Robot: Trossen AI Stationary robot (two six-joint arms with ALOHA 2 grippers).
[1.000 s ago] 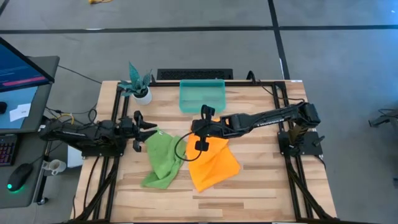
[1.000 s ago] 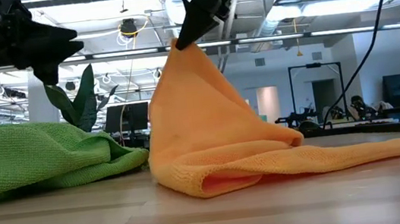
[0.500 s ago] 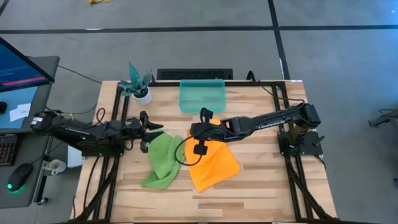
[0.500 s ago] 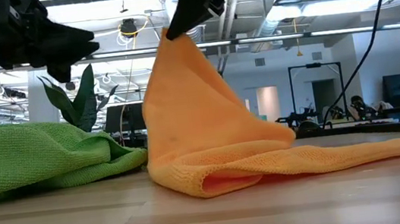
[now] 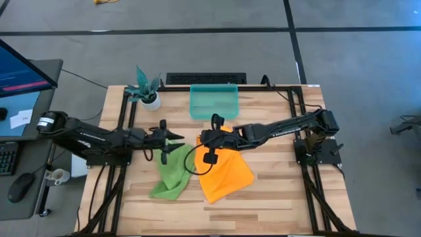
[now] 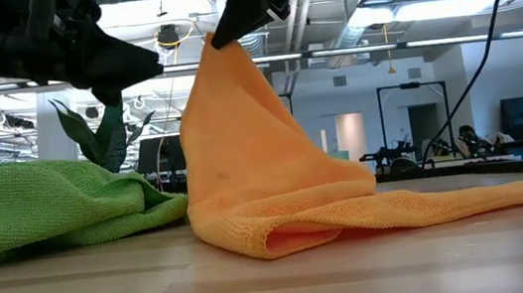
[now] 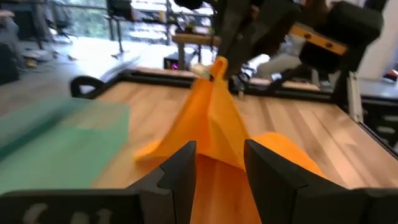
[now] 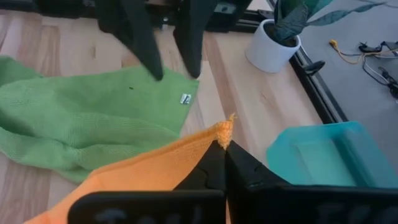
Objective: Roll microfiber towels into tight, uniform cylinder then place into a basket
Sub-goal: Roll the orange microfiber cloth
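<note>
The right gripper is clamped on one corner of the orange-yellow towel, its two fingers pressed together around the cloth tip, and holds that corner raised above the wooden table. In the low view the towel hangs from the pinched corner as a tall tent shape, while its lower part lies folded on the boards and trails away in a long flat tail. The right wrist view shows the same pinch, with the orange tip poking out just past the closed fingertips. The left gripper hovers over the upper end of the lime green towel, just beside the lifted orange corner, with its fingers spread apart and nothing between them; in the left wrist view the two dark fingers frame the raised orange towel without touching it. The green towel lies crumpled on the table next to the orange-yellow one, the two cloths meeting along their near edges. The teal basket sits at the far edge of the table, beyond both towels, and holds no towel. A small white pot with a teal plant stands near the basket, toward the left arm's side.
</note>
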